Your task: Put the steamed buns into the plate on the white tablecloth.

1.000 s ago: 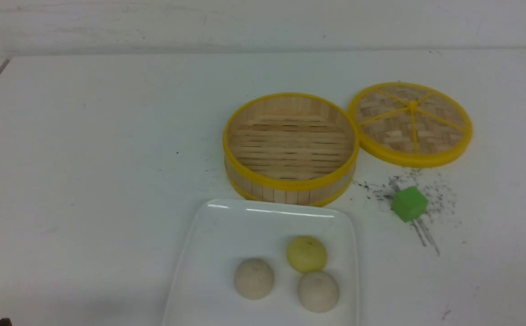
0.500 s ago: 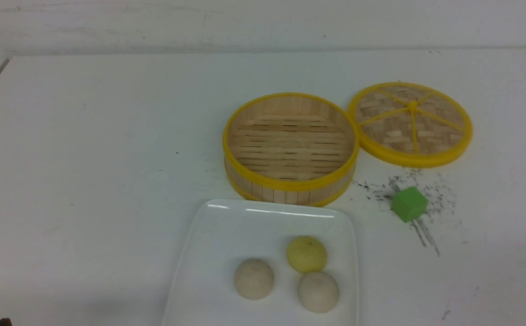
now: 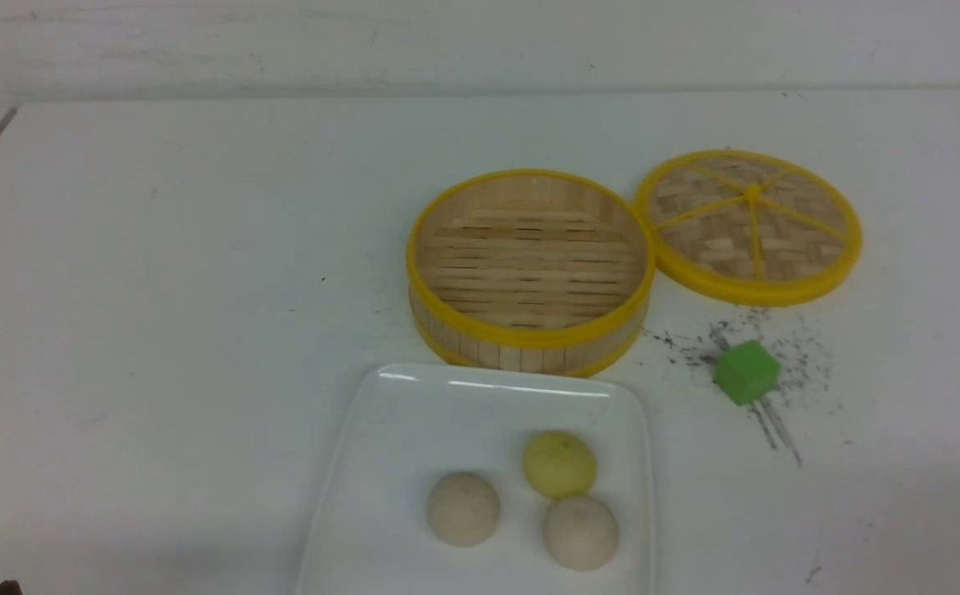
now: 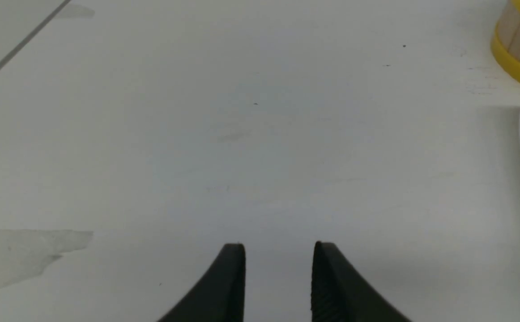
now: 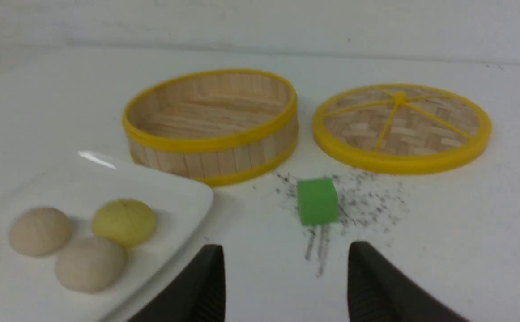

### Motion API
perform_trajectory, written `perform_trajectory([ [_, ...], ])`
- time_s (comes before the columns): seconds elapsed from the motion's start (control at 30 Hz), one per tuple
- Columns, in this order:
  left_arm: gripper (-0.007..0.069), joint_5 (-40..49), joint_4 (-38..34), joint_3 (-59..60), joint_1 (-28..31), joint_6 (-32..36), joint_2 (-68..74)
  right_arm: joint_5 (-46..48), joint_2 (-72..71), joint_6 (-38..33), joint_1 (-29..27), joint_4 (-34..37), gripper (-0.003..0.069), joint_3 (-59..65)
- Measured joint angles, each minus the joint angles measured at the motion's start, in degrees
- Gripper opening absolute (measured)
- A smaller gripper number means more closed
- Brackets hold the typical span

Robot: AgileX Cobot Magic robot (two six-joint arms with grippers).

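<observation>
**All three buns on the plate; both arms clear**

On the left, the left gripper (image 4: 279, 250) hovers over bare white tablecloth (image 3: 158, 273), its jaws a little apart with nothing between them. From there to the dish the cloth lies open.

Centre front, the white rectangular plate (image 3: 414, 413) sits on the cloth. On it are the steamed buns: one off-white bun (image 3: 463, 508) to the left, the pale yellow bun (image 3: 560, 464) touching or nearly touching a second off-white bun (image 3: 581, 533) nearer the camera. Just behind the plate stands the bamboo steamer basket (image 3: 529, 343), empty, its near wall close to the plate's far rim.

To the right, the woven lid (image 3: 749, 223) lies flat beside the basket, and a green cube (image 3: 746, 372) sits among dark specks. The right gripper (image 5: 286, 255) hangs with jaws wide apart and empty, near the plate's right edge.

I judge the right arm still at work; the next move calls for closing its gripper, keeping the right arm off the plate rim.
</observation>
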Motion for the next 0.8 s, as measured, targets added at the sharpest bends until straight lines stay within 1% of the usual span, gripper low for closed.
perform_trajectory([
  [0.13,0.0241,0.00,0.00,0.00,0.00,0.00,0.00,-0.68,0.00,-0.04,0.00,-4.60,0.0378,3.68],
  [0.3,0.0241,0.00,0.00,0.00,0.00,0.00,0.00,-0.02,0.00,-0.04,-0.14,-6.81,0.0374,4.27],
  [0.43,0.0241,0.00,0.00,0.00,0.00,0.00,0.00,0.16,0.09,0.89,-3.44,-6.84,0.0368,8.12],
  [0.5,0.0241,0.00,0.00,0.00,0.00,0.00,0.00,-0.16,0.09,2.87,-5.78,-6.13,0.0369,8.16],
  [0.57,0.0241,0.00,0.00,0.00,0.00,0.00,0.00,-0.21,0.09,2.87,-8.00,-6.13,0.0365,8.17],
  [0.6,0.0241,0.00,0.00,0.00,0.00,0.00,0.00,-0.21,0.09,2.87,-8.21,-6.13,0.0365,8.17],
  [0.67,0.0241,0.00,0.00,0.00,0.00,0.00,0.00,-0.21,0.09,2.87,-10.78,-6.13,0.0348,8.17],
  [0.8,0.0241,0.00,0.00,0.00,0.00,0.00,0.00,-0.21,0.09,1.52,-13.32,-6.18,0.0306,8.17],
])
